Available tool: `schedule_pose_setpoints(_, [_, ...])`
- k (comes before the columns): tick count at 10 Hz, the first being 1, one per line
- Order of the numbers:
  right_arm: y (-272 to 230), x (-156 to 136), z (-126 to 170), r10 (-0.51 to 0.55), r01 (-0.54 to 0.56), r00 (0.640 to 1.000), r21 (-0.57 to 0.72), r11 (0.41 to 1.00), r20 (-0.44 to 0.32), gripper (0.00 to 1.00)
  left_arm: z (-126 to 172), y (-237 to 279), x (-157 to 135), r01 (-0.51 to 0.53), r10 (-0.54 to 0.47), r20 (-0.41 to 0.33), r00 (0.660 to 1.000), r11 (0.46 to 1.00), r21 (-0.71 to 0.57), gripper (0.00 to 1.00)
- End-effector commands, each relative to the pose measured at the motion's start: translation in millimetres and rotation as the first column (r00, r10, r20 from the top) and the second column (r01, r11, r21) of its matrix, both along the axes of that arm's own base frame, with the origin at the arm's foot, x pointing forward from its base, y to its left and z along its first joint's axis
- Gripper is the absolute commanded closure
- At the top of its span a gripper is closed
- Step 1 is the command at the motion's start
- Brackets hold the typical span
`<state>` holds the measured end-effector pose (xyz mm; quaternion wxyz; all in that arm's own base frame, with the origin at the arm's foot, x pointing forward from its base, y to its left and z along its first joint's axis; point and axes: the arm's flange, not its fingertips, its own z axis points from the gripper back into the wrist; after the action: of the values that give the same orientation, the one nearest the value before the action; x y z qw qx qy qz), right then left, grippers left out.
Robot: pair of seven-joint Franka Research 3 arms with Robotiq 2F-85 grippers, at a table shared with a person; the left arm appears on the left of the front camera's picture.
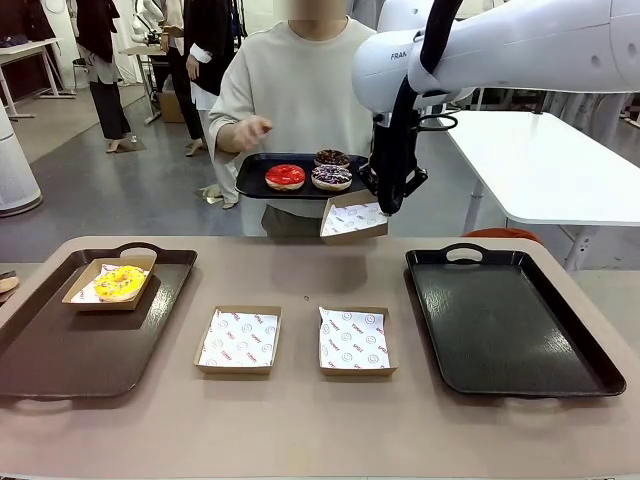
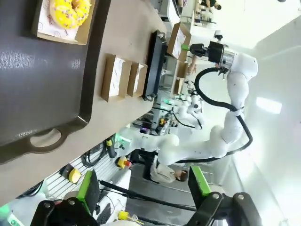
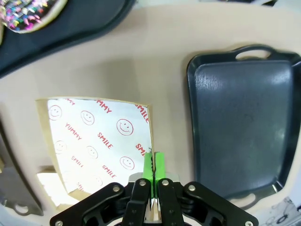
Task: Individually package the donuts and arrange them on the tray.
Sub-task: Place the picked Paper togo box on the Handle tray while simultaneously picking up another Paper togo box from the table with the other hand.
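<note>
Worktop (image 1: pixel 300 420) below: right claw (image 1: pixel 385 205) clamps the box (image 1: pixel 352 218) rim — hold it level, donuts (image 1: pixel 331 177) just beyond. Left claw (image 2: pixel 143 183) parted.

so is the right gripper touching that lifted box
Touching. In the right wrist view the right gripper is shut on the edge of the lifted box.

Below the right gripper (image 1: pixel 384 207) and the paper-lined brown cardboard box (image 1: pixel 353 218) pinched in it, bare beige tabletop (image 1: pixel 300 272); just beside, a person-held black plastic tray (image 1: pixel 252 178); lower, nearer the robot, two more such boxes (image 1: pixel 238 340) (image 1: pixel 355 340).
</note>
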<state>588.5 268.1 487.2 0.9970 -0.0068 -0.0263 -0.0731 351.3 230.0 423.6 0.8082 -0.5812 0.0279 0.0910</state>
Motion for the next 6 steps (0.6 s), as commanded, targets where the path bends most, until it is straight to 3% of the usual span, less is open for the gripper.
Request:
schedule_pose_setpoints(1, [7, 5, 6, -0.035, 0.036, 0.999, -0.034, 0.999, 0.019, 1.0, -8, 20, 17, 0.016, -0.016, 0.01, 1.0, 0.998, -0.058, 0.0])
schedule_pose_setpoints(4, [8, 10, 3, -0.054, 0.054, 0.999, -0.043, 0.998, -0.003, 1.0, -26, 24, 19, 0.032, -0.03, 0.029, 0.999, 0.996, -0.083, 0.0])
schedule_pose_setpoints(6, [5, 13, 0, -0.035, 0.035, 0.999, -0.048, 0.998, -0.008, 1.0, -25, 19, 16, 0.014, -0.015, -0.014, 1.0, 0.998, -0.062, 0.0])
